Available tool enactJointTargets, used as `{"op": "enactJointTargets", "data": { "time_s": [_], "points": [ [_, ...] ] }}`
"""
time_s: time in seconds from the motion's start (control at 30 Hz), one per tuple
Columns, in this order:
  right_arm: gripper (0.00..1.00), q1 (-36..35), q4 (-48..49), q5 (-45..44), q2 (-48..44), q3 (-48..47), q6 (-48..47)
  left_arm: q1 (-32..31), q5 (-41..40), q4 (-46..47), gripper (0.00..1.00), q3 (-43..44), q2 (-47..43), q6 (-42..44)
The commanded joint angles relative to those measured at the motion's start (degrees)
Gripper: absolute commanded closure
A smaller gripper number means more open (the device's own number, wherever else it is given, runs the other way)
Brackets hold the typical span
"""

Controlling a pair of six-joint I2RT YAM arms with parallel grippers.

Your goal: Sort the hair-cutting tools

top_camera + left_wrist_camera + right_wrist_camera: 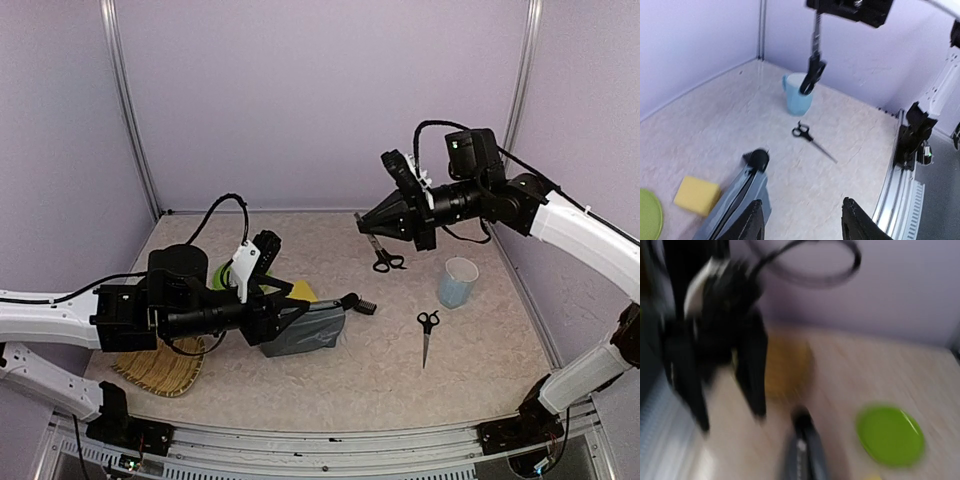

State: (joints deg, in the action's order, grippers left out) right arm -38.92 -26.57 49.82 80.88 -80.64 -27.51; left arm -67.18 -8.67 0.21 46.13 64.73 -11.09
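Observation:
My right gripper (370, 226) is raised over the back of the table. It is shut on the blade of one black-handled scissors (384, 259), which hangs handles down near a light blue cup (458, 282). In the left wrist view the scissors (811, 75) dangle in front of the cup (797, 95). The second scissors (427, 331) lie flat on the table (811, 138). My left gripper (292, 312) is half open and empty (805, 220), raised over the grey pouch (305, 332). The clipper's black end (349, 300) sticks out of the pouch, with the small black toothed guard (366, 306) beside it.
A yellow sponge (302, 291) and a green plate (225, 272) lie behind the pouch. A woven mat (160, 368) is at the near left. The right wrist view is blurred; it shows the left arm (715, 340), the pouch (805, 455) and the plate (890, 436).

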Motion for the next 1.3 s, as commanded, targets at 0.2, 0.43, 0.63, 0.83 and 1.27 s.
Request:
{"op": "enactJointTargets", "data": {
  "time_s": [0.2, 0.43, 0.63, 0.83, 1.27],
  "points": [
    [1.0, 2.75, 26.11, 26.84, 1.96, 5.81, 31.68, -2.39, 0.65, 33.59, 0.49, 0.07, 9.36, 7.41],
    [1.0, 2.79, 28.14, 26.87, 0.89, 7.61, 32.86, -0.38, 6.79, 39.64, 0.51, 3.63, 14.86, 4.64],
    [1.0, 2.79, 28.16, 26.19, 0.18, 8.07, 32.24, 0.01, 12.51, 38.23, 0.54, 9.42, 20.47, 3.51],
    [1.0, 2.79, 28.6, 26.79, -0.06, 8.04, 32.34, 1.34, 15.65, 38.39, 0.67, 13.02, 24.86, 0.85],
    [0.74, 4.09, 20.72, 18.98, -0.91, 7.13, 24.79, 3.72, 15.93, 31.92, 1.0, 14.23, 22.56, 0.62]
  ]
}}
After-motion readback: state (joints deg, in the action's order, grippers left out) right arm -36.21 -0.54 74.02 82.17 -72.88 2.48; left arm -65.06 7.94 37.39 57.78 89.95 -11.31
